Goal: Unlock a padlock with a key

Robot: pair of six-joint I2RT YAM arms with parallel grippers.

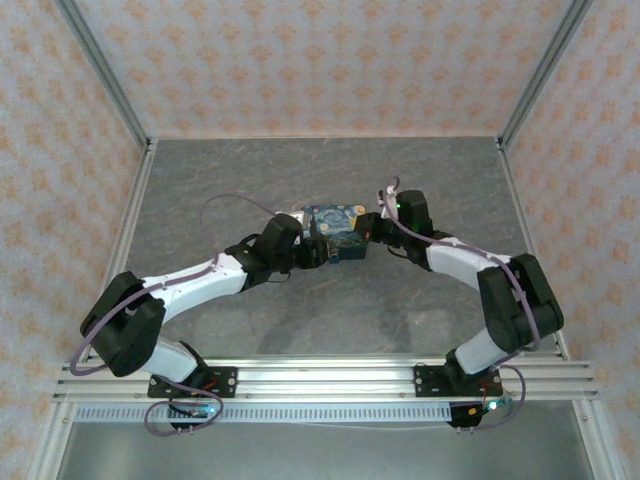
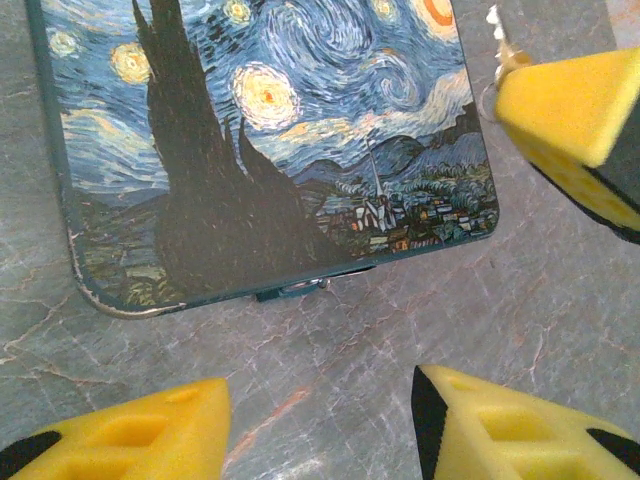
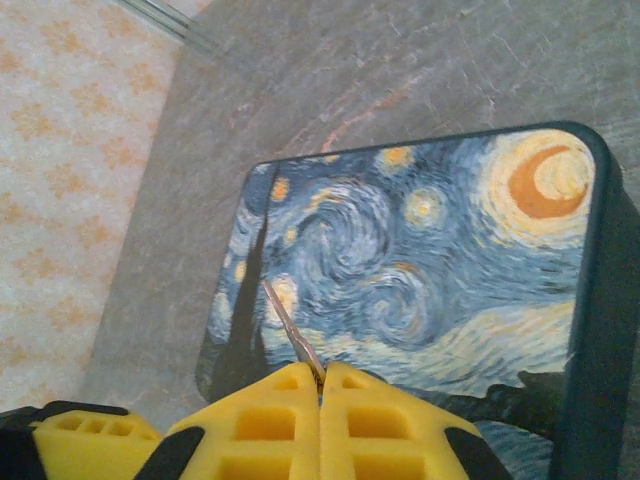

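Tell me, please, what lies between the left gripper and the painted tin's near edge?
Bare grey table, seen in the left wrist view. The open left gripper sits short of the painted tin, with the padlock at that edge.

Robotics laboratory test cell: the workspace is a boxed enclosure rather than a furnished room. A grey stone-patterned desk (image 1: 330, 330) is fenced by bare aluminium frame posts (image 1: 100, 70) and flat wall panels (image 1: 320, 60) printed with a repeating orange motif. Along the near edge, a slotted aluminium rail (image 1: 320, 378) carries the bolted bases of the left arm (image 1: 195, 283) and right arm (image 1: 455, 258), with exposed cables (image 1: 240, 197) looping freely.
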